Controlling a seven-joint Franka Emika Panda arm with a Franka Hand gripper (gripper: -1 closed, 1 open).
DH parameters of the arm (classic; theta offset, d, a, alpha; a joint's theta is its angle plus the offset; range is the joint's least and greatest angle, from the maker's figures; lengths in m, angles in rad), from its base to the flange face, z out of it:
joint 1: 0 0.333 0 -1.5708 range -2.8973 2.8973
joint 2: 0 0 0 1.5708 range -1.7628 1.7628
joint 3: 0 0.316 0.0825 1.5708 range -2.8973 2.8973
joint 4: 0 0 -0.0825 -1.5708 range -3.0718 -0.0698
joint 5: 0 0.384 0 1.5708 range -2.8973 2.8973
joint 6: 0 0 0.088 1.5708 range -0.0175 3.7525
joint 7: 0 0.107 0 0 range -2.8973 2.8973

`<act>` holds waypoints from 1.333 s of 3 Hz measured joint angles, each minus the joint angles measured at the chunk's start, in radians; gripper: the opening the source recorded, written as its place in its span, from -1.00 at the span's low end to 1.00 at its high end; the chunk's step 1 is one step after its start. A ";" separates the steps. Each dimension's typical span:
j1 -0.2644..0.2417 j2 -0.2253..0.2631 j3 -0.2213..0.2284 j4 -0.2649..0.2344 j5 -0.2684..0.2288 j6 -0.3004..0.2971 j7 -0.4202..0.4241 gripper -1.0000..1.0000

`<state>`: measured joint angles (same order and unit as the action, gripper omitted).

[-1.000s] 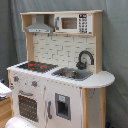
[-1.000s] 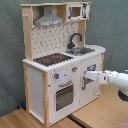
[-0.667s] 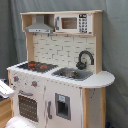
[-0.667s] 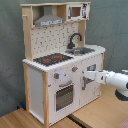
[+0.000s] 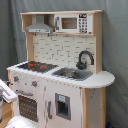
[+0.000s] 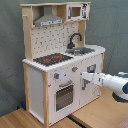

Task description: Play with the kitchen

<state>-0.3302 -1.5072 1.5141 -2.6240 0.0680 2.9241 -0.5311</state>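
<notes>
The kitchen (image 5: 60, 75) (image 6: 60, 60) shows in both exterior views, white and light wood. It has a black-red stovetop (image 6: 52, 59), a black faucet (image 6: 75, 39) over the sink (image 6: 82, 50), a grey hood (image 6: 48, 20) and a small microwave (image 6: 76, 11). The oven door (image 6: 64, 95) sits under two knobs (image 6: 74, 69). My gripper (image 6: 83, 76) reaches in from the second exterior view's right, its tip at the front panel just right of the knobs. In the first exterior view only a white part of my arm (image 5: 6, 92) shows at the left edge.
The kitchen stands on a wooden surface (image 6: 100, 112). A grey curtain (image 6: 112, 25) hangs behind it. A cabinet door with a handle (image 5: 62, 106) is beside the oven. A white object (image 5: 20, 123) lies at the bottom of the first exterior view.
My gripper has edged a little toward the kitchen front, closer to the knobs. The kitchen itself has not moved.
</notes>
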 joint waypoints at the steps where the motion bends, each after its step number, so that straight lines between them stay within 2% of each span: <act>1: -0.023 -0.001 0.028 -0.022 0.000 0.034 0.098 1.00; 3: -0.061 -0.001 0.041 -0.093 0.002 0.149 0.246 1.00; 4: -0.097 -0.001 0.037 -0.104 0.004 0.231 0.304 1.00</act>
<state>-0.4271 -1.5084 1.5507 -2.7278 0.0721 3.1547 -0.2275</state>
